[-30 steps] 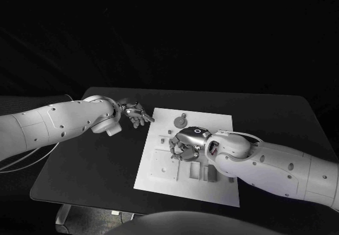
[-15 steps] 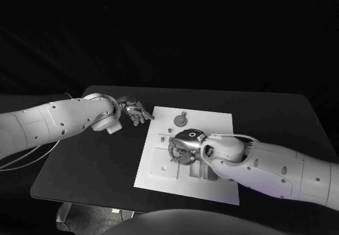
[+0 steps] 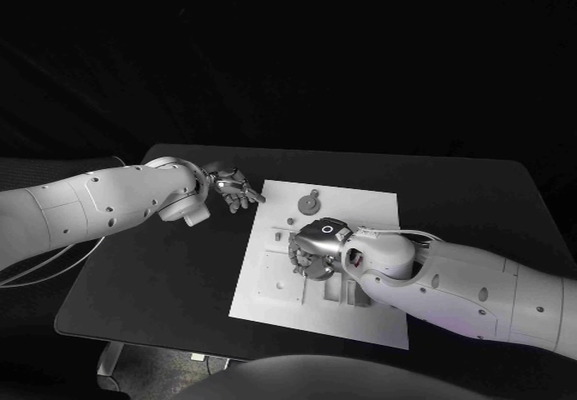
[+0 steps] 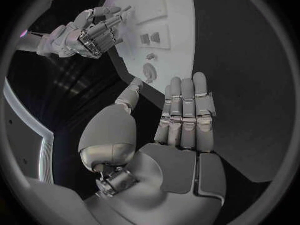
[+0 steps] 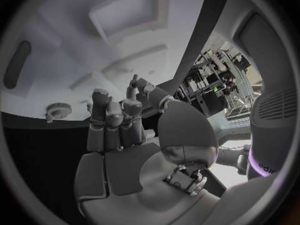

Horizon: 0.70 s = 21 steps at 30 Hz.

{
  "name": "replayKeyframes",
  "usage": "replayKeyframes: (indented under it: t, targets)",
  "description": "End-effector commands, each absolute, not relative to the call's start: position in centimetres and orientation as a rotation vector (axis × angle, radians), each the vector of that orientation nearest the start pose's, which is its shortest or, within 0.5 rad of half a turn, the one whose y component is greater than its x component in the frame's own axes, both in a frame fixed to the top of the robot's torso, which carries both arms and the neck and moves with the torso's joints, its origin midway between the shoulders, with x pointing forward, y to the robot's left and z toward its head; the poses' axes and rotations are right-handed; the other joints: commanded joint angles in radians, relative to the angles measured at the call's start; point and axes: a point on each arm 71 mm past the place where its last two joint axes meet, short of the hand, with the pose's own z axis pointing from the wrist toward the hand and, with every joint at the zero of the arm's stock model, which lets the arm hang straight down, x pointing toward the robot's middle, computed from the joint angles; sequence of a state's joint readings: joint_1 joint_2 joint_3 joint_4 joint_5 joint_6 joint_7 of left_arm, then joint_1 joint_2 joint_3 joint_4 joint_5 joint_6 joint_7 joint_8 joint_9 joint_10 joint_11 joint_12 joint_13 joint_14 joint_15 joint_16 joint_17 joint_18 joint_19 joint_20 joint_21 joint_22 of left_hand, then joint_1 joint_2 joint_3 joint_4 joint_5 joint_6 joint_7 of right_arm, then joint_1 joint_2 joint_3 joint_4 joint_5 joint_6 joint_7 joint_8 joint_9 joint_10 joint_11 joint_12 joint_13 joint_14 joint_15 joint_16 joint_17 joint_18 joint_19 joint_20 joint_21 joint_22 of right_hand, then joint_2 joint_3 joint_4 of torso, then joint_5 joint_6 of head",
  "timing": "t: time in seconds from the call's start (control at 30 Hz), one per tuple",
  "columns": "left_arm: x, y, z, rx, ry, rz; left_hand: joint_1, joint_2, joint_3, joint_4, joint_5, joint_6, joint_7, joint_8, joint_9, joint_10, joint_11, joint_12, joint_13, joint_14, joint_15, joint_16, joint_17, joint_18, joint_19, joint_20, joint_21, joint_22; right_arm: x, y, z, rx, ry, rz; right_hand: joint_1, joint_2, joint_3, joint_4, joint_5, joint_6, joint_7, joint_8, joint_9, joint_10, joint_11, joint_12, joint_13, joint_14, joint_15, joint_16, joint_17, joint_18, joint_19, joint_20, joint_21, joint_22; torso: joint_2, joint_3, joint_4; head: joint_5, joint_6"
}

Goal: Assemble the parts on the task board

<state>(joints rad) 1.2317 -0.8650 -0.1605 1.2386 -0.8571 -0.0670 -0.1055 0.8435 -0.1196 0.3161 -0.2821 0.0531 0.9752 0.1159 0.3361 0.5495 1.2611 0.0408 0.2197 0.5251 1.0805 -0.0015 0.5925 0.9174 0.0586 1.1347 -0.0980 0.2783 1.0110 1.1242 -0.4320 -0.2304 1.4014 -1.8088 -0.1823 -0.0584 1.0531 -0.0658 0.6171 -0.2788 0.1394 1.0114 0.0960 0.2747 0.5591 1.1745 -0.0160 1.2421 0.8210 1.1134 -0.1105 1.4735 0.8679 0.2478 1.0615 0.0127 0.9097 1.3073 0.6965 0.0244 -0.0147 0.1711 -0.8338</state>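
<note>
The white task board (image 3: 361, 321) lies in the middle of the black table. A grey gear-like part (image 3: 309, 202) sits near the board's far edge and also shows as the gear (image 4: 149, 72) and the gear (image 5: 57, 110). My right hand (image 3: 315, 250) hovers over the board's middle with its fingers bent down and drawn together; what lies between them is hidden. The right hand (image 5: 119, 130) faces the board's recesses (image 5: 128, 12). Off the board's far left corner, my left hand (image 3: 231, 190) is held flat with straight fingers and holds nothing; the left hand (image 4: 184, 117) shows the same.
Several small grey parts (image 3: 356, 293) and shallow slots lie on the board's near half. Bare black table (image 3: 157, 267) stretches to the left of the board, and more table (image 3: 469, 208) lies to its right. My right forearm (image 3: 469, 292) crosses the board's right edge.
My right hand has shifted a little toward the board's near left and still hovers over the middle. The left hand has barely moved.
</note>
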Motion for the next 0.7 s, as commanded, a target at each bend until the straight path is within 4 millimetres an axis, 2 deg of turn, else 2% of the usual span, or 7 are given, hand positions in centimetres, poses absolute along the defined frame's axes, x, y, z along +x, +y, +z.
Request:
replayKeyframes:
  t: [0.03, 0.7]
  targets:
    - [51.21, 30.67, -24.35, -0.485, 2.058, -0.634, 0.008, -0.002, 0.002, -0.004, -0.003, 0.005, 0.002, -0.004, 0.002, -0.008, 0.001, -0.006, 0.001, -0.004, 0.002, 0.006, -0.001, 0.015, -0.005, 0.001, -0.001, 0.001, 41.65, -1.93, -28.46, -0.889, 1.705, 0.731, -0.007, -0.005, 0.003, 0.001, 0.007, 0.006, -0.001, 0.004, 0.002, 0.008, -0.002, -0.004, -0.002, 0.004, -0.007, -0.005, -0.002, 0.014, 0.007, -0.001, 0.000, 0.010, 0.000, 0.0003, -0.0007, 0.001, 0.000]
    - [51.23, 30.38, -24.36, -0.478, 2.062, -0.636, 0.008, -0.001, 0.002, -0.004, -0.003, 0.005, 0.002, -0.005, 0.002, -0.008, 0.001, -0.008, 0.003, -0.005, 0.003, 0.006, -0.002, 0.015, -0.005, 0.001, -0.002, 0.002, 41.87, -1.71, -28.75, -0.920, 1.714, 0.696, -0.006, -0.005, 0.006, 0.001, 0.007, 0.007, -0.002, 0.004, 0.002, 0.010, -0.002, -0.006, -0.002, 0.006, -0.008, -0.006, -0.003, 0.014, 0.008, -0.002, -0.001, 0.010, 0.000, 0.0004, -0.0002, 0.001, -0.001]
